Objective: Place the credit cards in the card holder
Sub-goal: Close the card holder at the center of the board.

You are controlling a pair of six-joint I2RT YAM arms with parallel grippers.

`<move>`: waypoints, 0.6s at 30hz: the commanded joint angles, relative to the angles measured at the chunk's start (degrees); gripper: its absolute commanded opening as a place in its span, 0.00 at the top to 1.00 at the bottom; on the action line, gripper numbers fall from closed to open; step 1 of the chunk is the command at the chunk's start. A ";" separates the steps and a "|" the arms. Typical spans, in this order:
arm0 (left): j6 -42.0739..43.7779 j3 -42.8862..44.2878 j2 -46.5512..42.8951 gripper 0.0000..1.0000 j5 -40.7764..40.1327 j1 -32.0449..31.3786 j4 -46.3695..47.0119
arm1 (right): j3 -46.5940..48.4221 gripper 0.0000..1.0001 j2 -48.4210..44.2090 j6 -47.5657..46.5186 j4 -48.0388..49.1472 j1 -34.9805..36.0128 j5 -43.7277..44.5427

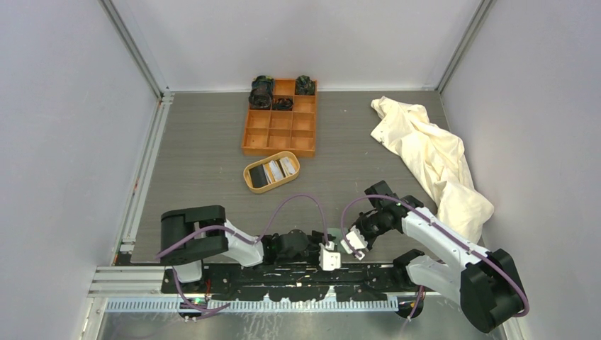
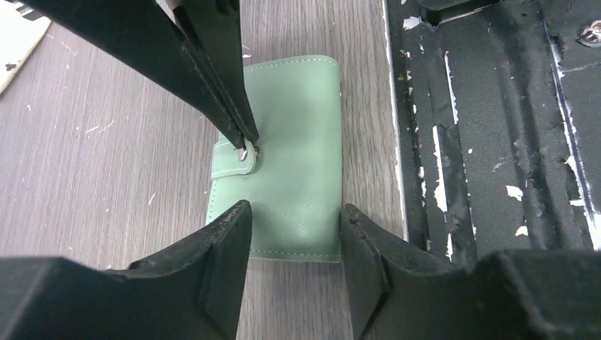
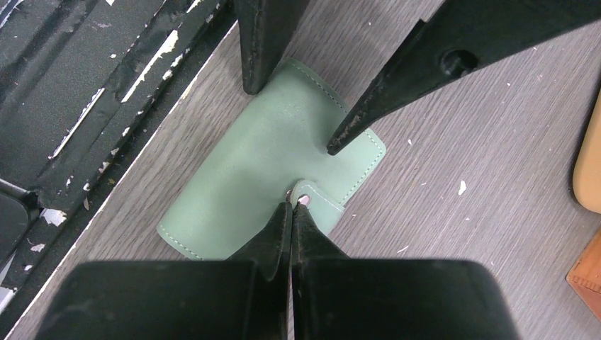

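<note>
The sage-green card holder [image 2: 298, 142] lies folded shut on the table by the black base rail; it also shows in the right wrist view [image 3: 248, 170]. In the top view the grippers partly hide it. My left gripper [image 2: 294, 209] is open, its fingers straddling one short end of the holder. My right gripper [image 3: 293, 204] is shut, its tips pressed at the snap of the strap tab [image 3: 322, 202]; I cannot tell whether it pinches the tab. Both grippers meet at the table's near edge, the left [image 1: 329, 256] beside the right [image 1: 353, 246]. The credit cards [image 1: 271, 172], dark and white, lie in the oval tan tray [image 1: 248, 170].
An orange box of about twelve compartments, with dark items in its far cells stands behind the tray. A crumpled cream cloth [image 1: 432, 159] lies at the right. The black base rail [image 2: 496, 142] runs right beside the holder. Grey walls enclose the table.
</note>
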 commanded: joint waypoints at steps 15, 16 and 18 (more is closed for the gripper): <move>-8.95 5.19 1.14 0.61 -4.98 2.64 -7.11 | 2.15 0.99 0.85 3.56 -1.36 0.16 -1.69; -10.38 5.20 0.90 0.61 -4.98 3.01 -8.07 | 2.24 0.99 0.85 3.72 -1.40 0.02 -1.68; -12.26 5.25 0.63 0.62 -4.79 3.77 -9.42 | 2.24 0.99 0.67 3.42 -1.82 -0.14 -1.60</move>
